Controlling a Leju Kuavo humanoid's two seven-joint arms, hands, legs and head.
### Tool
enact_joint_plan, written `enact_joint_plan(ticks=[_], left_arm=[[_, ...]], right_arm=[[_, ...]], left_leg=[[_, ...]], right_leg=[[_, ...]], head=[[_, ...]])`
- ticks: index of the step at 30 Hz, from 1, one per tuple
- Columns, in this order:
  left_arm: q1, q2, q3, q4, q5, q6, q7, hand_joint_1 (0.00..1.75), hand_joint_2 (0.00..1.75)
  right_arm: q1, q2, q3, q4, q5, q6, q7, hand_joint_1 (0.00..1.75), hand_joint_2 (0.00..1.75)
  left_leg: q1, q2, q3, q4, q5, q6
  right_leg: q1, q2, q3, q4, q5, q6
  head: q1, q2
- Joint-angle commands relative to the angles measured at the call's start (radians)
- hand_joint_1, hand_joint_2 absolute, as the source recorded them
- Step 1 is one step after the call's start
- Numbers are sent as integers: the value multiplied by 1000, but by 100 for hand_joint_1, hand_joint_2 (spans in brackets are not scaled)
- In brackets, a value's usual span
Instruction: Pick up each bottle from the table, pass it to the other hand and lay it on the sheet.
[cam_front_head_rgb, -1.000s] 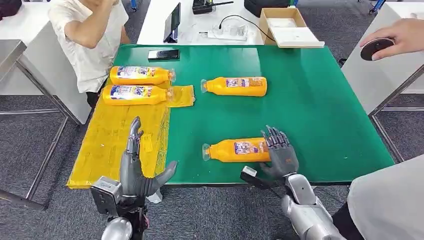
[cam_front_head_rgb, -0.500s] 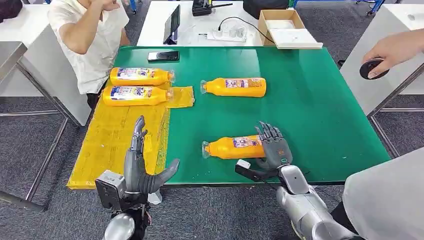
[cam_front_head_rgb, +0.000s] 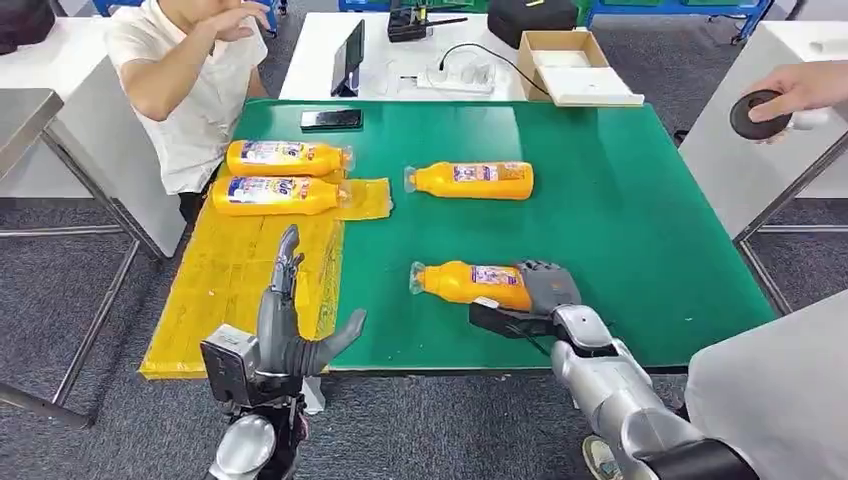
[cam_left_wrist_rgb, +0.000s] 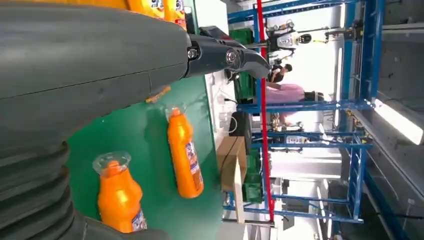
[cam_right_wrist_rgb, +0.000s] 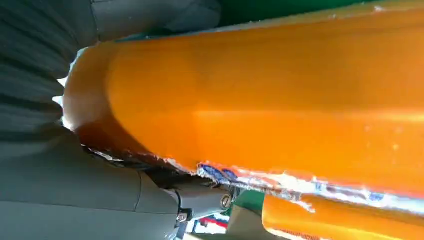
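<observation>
A: What's the biggest thing in front of the robot?

B: The green table (cam_front_head_rgb: 620, 200), with a yellow sheet (cam_front_head_rgb: 230, 280) draped over its left side. A person in a white shirt (cam_front_head_rgb: 190, 90) sits at the far left corner, and another person's hand (cam_front_head_rgb: 805, 88) holds a dark round object at the right edge.

A: And the bottles?

B: Four orange ones, all on their sides. Two sheet bottles (cam_front_head_rgb: 275, 178) lie side by side at the sheet's far end. A far bottle (cam_front_head_rgb: 470, 180) rests on bare green near the table's middle. The near bottle (cam_front_head_rgb: 470, 284) lies close to the front edge, cap pointing left.

A: The hands?

B: The right hand (cam_front_head_rgb: 540, 295) is wrapped around the near bottle's base end, fingers over the top and thumb beneath; whether the bottle has left the table I can't quite tell. The left hand (cam_front_head_rgb: 290, 335) is raised before the sheet's front edge, fingers straight, thumb out, holding nothing.
</observation>
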Motion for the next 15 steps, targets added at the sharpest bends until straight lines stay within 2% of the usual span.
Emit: enact_joint_plan(ticks=[1,2,3,4,7,8,9,12,14,15], left_arm=[[23,25,7,6,21,15,-7,0,175],[43,27,10,-14,20,24,-7,0,175],[61,28,12,-31,18,33,-7,0,175],[74,24,18,-38,23,41,-6,0,175],[75,24,16,-39,22,44,-6,0,175],[82,12,29,-43,37,56,-6,0,175],[85,14,29,-45,38,58,-6,0,175],[113,-11,55,-56,106,98,2,0,175],[124,-7,52,-59,117,105,-2,0,175],[127,-7,53,-60,124,106,-3,0,175]], right_arm=[[166,58,-250,-1,-313,-34,-313,175,175],[177,85,-255,-33,-343,-50,-328,175,175],[196,104,-248,-82,-374,-67,-347,175,175],[215,121,-236,-134,-401,-83,-354,175,175],[230,118,-210,-173,-417,-75,-326,175,175],[245,126,-220,-211,-472,-83,-374,175,175],[249,128,-210,-221,-479,-81,-373,175,175],[347,181,-191,-486,-690,-77,-439,175,175],[414,184,-131,-656,-742,-73,-376,175,175],[428,186,-123,-692,-773,-82,-380,175,175]], left_leg=[[2,-2,-2,-1,0,-1],[3,-2,-6,-2,2,-2],[2,1,-2,-2,0,-1],[2,4,-1,-3,-2,0],[2,8,0,-1,-4,-1],[2,6,-2,-1,-4,-1],[2,6,-3,-2,-4,-2],[3,6,-7,-1,-4,-1],[4,7,-9,-1,-5,-1],[4,7,-11,-1,-5,-2]], right_leg=[[2,-3,0,-3,2,-1],[2,-4,-2,-6,4,-1],[2,-1,0,-6,3,0],[2,2,13,-6,3,0],[2,4,13,-3,2,1],[2,3,10,-3,2,0],[2,2,9,-4,2,0],[3,3,5,-3,2,0],[4,4,3,-3,1,0],[4,3,1,-2,1,-1]], head=[[0,0],[0,0],[1,0],[1,0],[1,0],[0,0],[0,0],[0,0],[0,0],[0,0]])
